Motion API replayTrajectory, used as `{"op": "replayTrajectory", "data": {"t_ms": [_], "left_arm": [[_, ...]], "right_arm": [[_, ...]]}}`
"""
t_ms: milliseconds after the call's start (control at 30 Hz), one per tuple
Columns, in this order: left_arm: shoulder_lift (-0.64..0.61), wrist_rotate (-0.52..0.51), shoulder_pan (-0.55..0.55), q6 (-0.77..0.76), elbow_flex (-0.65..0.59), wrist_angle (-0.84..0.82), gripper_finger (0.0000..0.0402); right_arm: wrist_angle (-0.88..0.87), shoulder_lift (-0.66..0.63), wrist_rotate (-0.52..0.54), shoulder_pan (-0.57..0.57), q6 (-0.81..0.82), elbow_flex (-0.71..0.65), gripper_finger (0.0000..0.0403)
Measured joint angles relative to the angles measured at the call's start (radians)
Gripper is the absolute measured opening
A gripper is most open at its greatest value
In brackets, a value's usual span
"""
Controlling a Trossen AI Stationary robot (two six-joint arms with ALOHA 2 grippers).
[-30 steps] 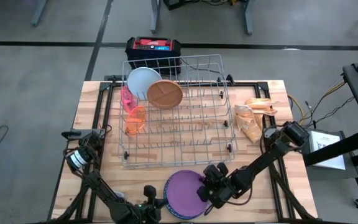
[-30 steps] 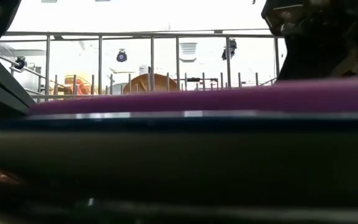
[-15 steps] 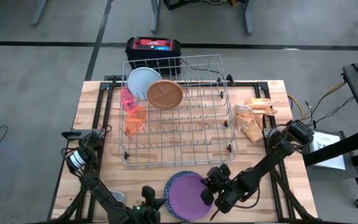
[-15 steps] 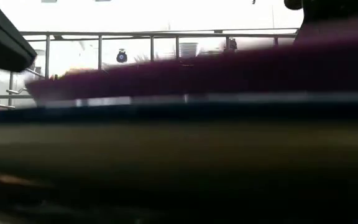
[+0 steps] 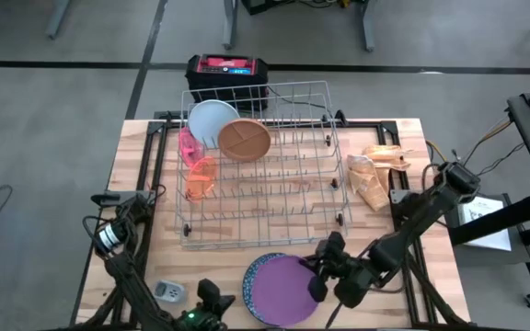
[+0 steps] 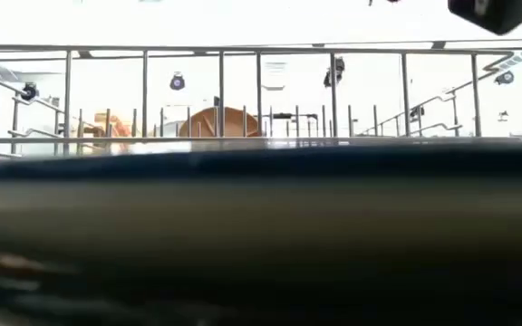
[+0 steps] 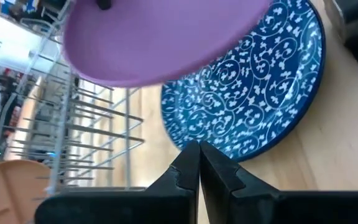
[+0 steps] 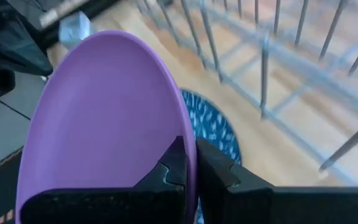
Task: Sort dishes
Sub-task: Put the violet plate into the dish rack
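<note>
Since a second ago our right gripper (image 5: 318,287) has lifted the purple plate (image 5: 282,289); it now pinches the plate's rim, tilted clear above the blue patterned plate (image 7: 247,99) lying just beneath it. Our left gripper (image 7: 199,163), fingers pressed together and empty, has drawn back, uncovering a small grey-white device (image 5: 167,291) beside it. Beyond both grippers, the wire rack (image 5: 260,165) holds the brown divided plate (image 5: 244,139), white plate (image 5: 211,119) and cups. No writing is legible.
</note>
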Motion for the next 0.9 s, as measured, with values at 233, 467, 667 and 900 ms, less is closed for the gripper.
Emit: {"op": "replayTrajectory", "data": {"t_ms": [233,467,667,900], "left_arm": [[0.0,-0.071,-0.043,-0.102,0.074,-0.261,0.0],[-0.029,-0.142,-0.057,-0.171,0.055,-0.405,0.0],[-0.108,-0.152,-0.024,-0.185,-0.077,-0.41,0.0],[-0.202,-0.153,0.009,-0.252,-0.198,-0.405,0.0]], "right_arm": [[-0.002,-0.154,0.179,0.0,-0.2,0.001,0.0008],[0.002,-0.341,0.66,-0.029,-0.626,0.035,0.0008],[0.005,-0.486,0.844,-0.208,-0.976,0.064,0.0008],[0.008,-0.549,0.748,-0.579,-1.23,0.065,0.0008]]}}
